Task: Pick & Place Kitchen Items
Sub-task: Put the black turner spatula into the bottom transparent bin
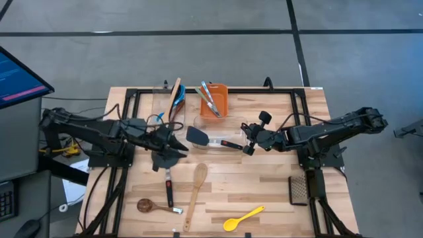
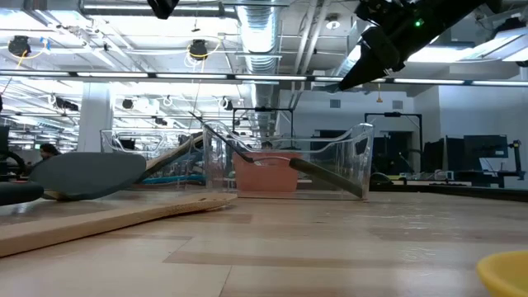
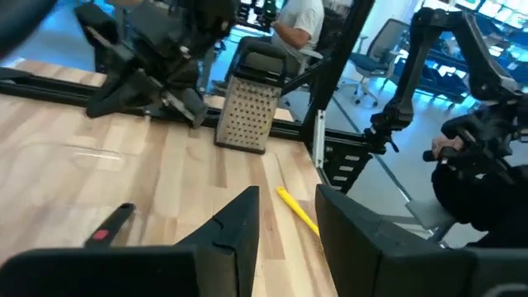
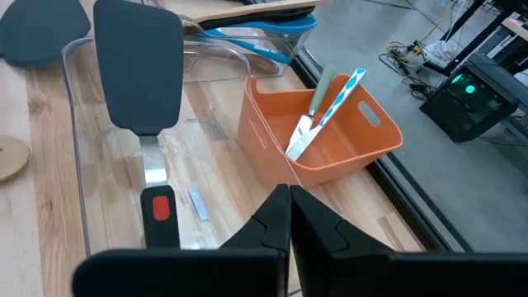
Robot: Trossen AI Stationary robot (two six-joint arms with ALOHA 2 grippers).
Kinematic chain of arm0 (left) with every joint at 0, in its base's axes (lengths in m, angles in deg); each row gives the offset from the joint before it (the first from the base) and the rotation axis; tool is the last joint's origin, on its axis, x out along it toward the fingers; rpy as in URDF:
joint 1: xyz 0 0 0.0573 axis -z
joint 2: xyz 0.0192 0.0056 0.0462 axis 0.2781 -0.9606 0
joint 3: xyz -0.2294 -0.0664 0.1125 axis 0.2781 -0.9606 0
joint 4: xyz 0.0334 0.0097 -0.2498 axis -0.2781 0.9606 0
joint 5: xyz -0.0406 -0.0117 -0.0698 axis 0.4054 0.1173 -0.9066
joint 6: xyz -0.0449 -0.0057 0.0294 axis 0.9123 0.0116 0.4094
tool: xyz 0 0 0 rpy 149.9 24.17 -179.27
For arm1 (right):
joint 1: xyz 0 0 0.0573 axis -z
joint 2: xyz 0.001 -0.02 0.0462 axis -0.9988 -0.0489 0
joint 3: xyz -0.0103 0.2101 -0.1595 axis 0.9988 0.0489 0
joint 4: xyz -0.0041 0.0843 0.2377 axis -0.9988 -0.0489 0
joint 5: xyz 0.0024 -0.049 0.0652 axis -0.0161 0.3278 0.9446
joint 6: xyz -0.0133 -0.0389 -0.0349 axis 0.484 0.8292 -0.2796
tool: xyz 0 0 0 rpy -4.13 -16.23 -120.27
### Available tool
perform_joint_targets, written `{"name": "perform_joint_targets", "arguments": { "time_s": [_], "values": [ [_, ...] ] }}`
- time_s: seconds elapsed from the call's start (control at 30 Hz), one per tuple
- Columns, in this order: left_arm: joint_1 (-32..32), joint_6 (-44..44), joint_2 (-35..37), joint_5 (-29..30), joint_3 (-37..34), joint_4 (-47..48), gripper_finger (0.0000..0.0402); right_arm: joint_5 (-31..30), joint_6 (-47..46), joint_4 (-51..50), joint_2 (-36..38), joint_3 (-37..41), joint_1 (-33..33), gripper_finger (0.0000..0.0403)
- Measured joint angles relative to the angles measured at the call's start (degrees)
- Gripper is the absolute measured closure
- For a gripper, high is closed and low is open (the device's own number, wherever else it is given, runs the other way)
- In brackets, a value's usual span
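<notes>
So the wooden table (image 1: 264, 192) still has a fair bit loose on it, with the wooden spatula (image 1: 195, 193) and yellow spoon (image 1: 243, 217) near the front edge. The one that matters right now is the black turner (image 4: 136, 66). It's lying in the clear tub (image 4: 76, 157) in the middle, head towards the left arm and the red-marked handle pointing at the right arm, just beside the orange bin (image 4: 272, 157). The right gripper (image 4: 289, 196) is hovering just off the end of that handle, fingers pressed together and holding nothing. My guess is the turner is its business. If it's going in for a grab, it needs to spread the fingers before dropping. I'd straddle the handle crosswise near the red bit, and watch the tub's wall so it doesn't shove the tub or lever the head up. The left gripper (image 3: 286, 198) is moving on the turner's other side, fingers apart and empty, so keep any lift clear of it.
</notes>
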Motion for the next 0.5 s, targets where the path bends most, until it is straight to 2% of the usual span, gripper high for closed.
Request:
{"name": "perform_joint_targets", "arguments": {
  "time_s": [0.23,0.5],
  "values": [
    [3.7,1.1,-6.0,0.0,0.0,-5.3,0.0296,0.0,0.0,-0.1,0.0,0.0,0.0,0.0403],
    [4.6,1.2,-7.1,-0.3,0.0,-5.0,0.0296,0.0,0.1,-0.2,0.0,0.0,0.0,0.0403]
  ]
}}
